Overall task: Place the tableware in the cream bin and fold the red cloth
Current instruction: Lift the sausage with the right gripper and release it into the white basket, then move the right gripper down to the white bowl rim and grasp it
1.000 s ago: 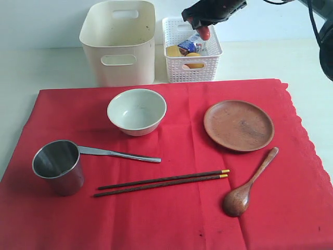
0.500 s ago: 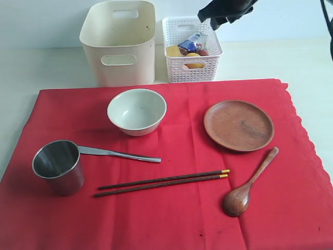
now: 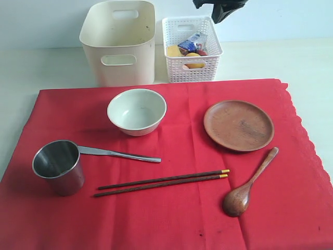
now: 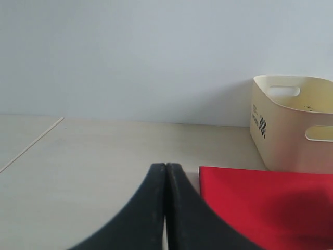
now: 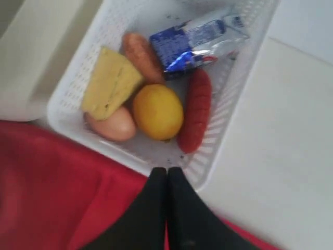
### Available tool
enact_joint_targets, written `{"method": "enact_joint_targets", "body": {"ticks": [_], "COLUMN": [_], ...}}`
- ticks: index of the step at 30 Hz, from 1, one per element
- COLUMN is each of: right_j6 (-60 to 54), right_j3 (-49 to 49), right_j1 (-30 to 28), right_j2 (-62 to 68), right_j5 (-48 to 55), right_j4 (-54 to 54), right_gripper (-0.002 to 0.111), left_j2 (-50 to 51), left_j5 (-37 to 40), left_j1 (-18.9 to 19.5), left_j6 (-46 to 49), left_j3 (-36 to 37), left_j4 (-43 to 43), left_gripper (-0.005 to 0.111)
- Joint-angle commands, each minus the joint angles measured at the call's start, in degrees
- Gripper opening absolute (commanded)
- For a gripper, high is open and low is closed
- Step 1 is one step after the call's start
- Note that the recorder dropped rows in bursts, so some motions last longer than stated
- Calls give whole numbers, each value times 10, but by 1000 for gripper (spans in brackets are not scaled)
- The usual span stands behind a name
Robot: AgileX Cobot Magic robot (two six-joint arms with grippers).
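The red cloth (image 3: 171, 208) lies spread flat on the table. On it rest a cream bowl (image 3: 137, 111), a steel cup (image 3: 58, 166), a steel knife (image 3: 119, 153), dark chopsticks (image 3: 162, 182), a brown wooden plate (image 3: 238, 125) and a wooden spoon (image 3: 248, 183). Behind the cloth stands the cream bin (image 3: 119, 42), with nothing showing inside. My right gripper (image 3: 222, 13) hangs high over the white basket (image 3: 191, 49), shut and holding nothing (image 5: 167, 170). In the left wrist view my left gripper (image 4: 165, 166) is shut and empty, off the cloth's left edge (image 4: 260, 198), with the cream bin (image 4: 291, 122) beyond.
The white perforated basket (image 5: 78, 94) holds a lemon (image 5: 157, 111), an egg (image 5: 112, 125), cheese (image 5: 110, 83), two sausages (image 5: 195, 110) and a blue and silver plastic packet. Bare table (image 3: 307, 62) lies to the right of the basket.
The right gripper has let a red sausage go into the basket, risen toward the view's top and shut. Nothing on the cloth has moved.
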Motion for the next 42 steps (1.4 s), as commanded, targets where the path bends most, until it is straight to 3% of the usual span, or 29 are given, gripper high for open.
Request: {"method": "enact_joint_targets", "body": {"ticks": [1, 7, 12, 17, 21, 24, 33, 42], "right_j6": [-43, -58, -83, -164, -161, -114, -77, -94], "right_j3": [33, 83, 184, 298, 335, 344, 344, 344], "right_j1": [17, 34, 51, 77, 104, 124, 137, 137], "right_j2": [-5, -26, -74, -118, -111, -97, -63, -18], "right_j5": [-3, -33, -103, -165, -204, -231, -283, -286], "right_j4": [34, 47, 64, 157, 158, 127, 80, 112], "right_gripper": [0, 0, 0, 0, 1, 9, 51, 56], "left_j2": [-2, -2, -2, -2, -2, -2, -2, -2], "left_j5": [-1, -1, -1, -1, -1, -1, -1, -1], "left_j1": [1, 1, 1, 1, 1, 1, 1, 1], "left_j6": [2, 2, 2, 2, 2, 2, 2, 2], "left_j3": [1, 1, 1, 1, 1, 1, 1, 1], "left_j4": [4, 4, 4, 4, 4, 4, 4, 4], "left_gripper": [0, 0, 0, 0, 0, 0, 0, 0]}}
